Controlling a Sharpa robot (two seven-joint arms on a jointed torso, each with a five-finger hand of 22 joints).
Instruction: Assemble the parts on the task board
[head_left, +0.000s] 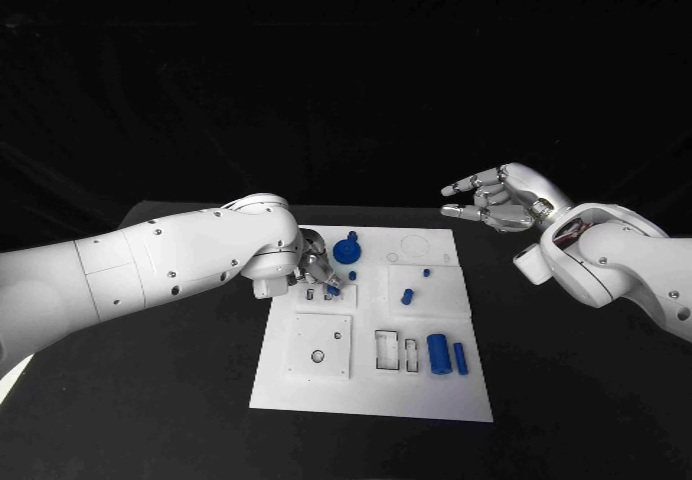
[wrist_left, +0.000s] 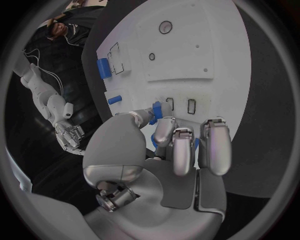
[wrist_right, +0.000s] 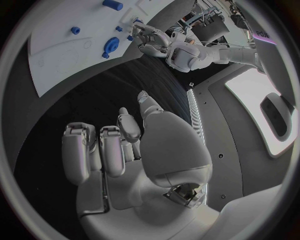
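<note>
Parts lie mostly loose across the board (head_left: 433, 400): two cylinders (head_left: 438, 354) at five o'clock remain unplaced. Left hand (head_left: 320, 272) seems to pinch a small blue piece (wrist_left: 157, 109) over its slot; right hand (head_left: 495, 198) hovers spread, holding nothing.

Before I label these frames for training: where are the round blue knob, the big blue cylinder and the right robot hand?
Round blue knob (head_left: 348, 250), head view, on its disc top.
Big blue cylinder (head_left: 438, 354), head view, mid-body.
Right robot hand (head_left: 490, 198), head view, on the palm.
</note>
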